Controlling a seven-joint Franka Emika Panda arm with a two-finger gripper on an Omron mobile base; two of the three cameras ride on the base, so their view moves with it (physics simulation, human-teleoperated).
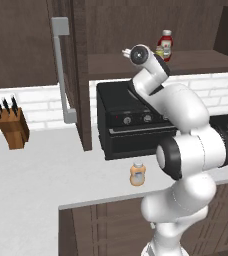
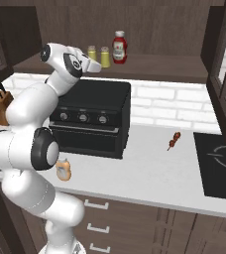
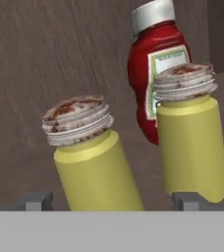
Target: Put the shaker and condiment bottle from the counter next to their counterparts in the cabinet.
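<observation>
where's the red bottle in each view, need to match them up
Left base view: the red bottle stands on the cabinet shelf at upper right, just above the arm's wrist.
Right base view: red bottle at top centre on the shelf, right of two yellow shakers.
Hand view: red bottle at upper right, behind the shakers.
Shared landmark: the black oven below the shelf in both base views.
</observation>
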